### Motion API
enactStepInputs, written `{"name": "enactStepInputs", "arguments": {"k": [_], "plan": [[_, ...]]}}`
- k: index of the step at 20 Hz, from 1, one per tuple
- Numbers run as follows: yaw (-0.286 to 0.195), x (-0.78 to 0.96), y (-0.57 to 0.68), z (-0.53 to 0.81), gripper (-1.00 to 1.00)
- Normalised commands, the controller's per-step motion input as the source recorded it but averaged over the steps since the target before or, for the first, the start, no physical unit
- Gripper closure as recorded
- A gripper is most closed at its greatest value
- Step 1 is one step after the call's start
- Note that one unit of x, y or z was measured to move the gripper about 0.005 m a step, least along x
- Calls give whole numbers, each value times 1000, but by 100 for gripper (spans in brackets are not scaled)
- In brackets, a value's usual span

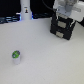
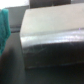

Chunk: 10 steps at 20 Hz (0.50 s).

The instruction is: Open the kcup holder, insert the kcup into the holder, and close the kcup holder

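1. So, the kcup [image 1: 16, 55] is sitting on the white table [image 1: 45, 60] at roughly 8 o'clock in the exterior view. It's a small white pod with a green and blue top, all alone out there.
2. Over at about 1 o'clock is the kcup holder [image 1: 62, 30], a black boxy unit with pale rectangular patches on its front. It's well apart from the kcup. From this blurry shot I can't tell for sure whether the drawer is pulled out.
3. The white robot arm [image 1: 64, 7] hangs right above the holder, coming in from the top edge. Its gripper [image 1: 62, 16] is down at the top of the box, touching or very nearly so. I honestly can't tell how far apart the fingers are, since it's all too small and fuzzy.
4. At around 11 o'clock, near the back edge of the table, stands a tall white bottle-shaped thing [image 1: 25, 11] with a dark mark on it.
5. The wrist view is very blurred: a big pale grey boxy surface [image 2: 50, 35] fills most of it, with a darker face below and a teal patch [image 2: 5, 25] off to one edge. No fingers are clearly visible there either.
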Motion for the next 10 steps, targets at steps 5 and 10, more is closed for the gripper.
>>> {"name": "enactStepInputs", "arguments": {"k": [5,10], "plan": [[-8,4,-17,-4,100],[-8,19,-15,2,100]]}}
